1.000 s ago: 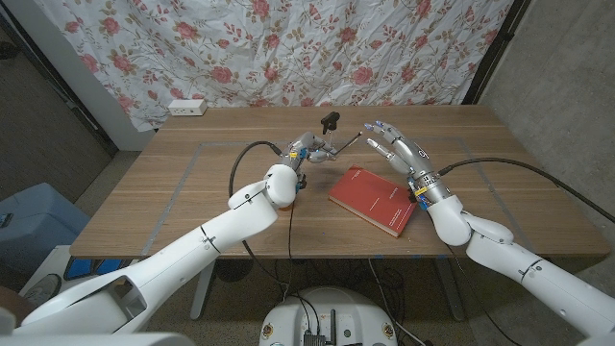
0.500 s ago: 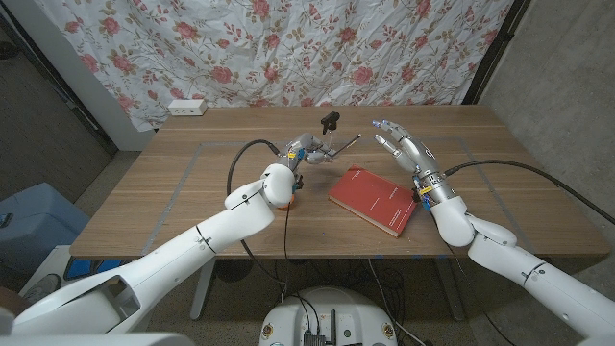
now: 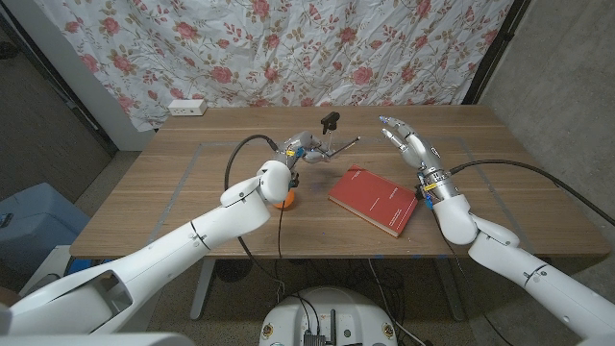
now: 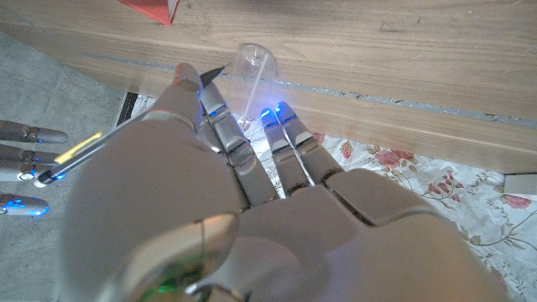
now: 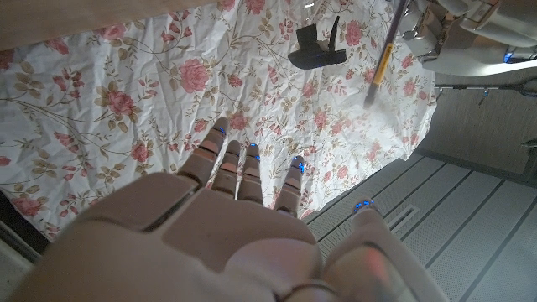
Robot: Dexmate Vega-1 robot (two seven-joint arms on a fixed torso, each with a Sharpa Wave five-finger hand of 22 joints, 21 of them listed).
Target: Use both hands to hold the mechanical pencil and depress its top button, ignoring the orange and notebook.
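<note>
A: What lies nearest on the worktop (image 3: 173, 183)?
B: The red notebook (image 3: 375, 200) and the orange (image 3: 284, 199).
A: And the pencil (image 3: 338, 148)?
B: Further back, the left robot hand (image 3: 300, 149) holds it above the worktop. The right robot hand (image 3: 408, 144) is near it, fingers apart, holding nothing.

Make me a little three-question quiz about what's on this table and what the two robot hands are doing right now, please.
1. Where does the notebook lie?
A. On the table's left edge
B. Between the two arms, nearer the right one
C. Under the orange

2. What colour is the notebook?
A. Red
B. Blue
C. Green

3. What is the right robot hand doing?
A. Gripping the notebook
B. Pressing the pencil's button
C. Held open, apart from the pencil

Answers: 1 B, it lies just beside the right forearm. 2 A, its cover is plainly red. 3 C, its fingers are spread, while the left robot hand holds the mechanical pencil.
</note>
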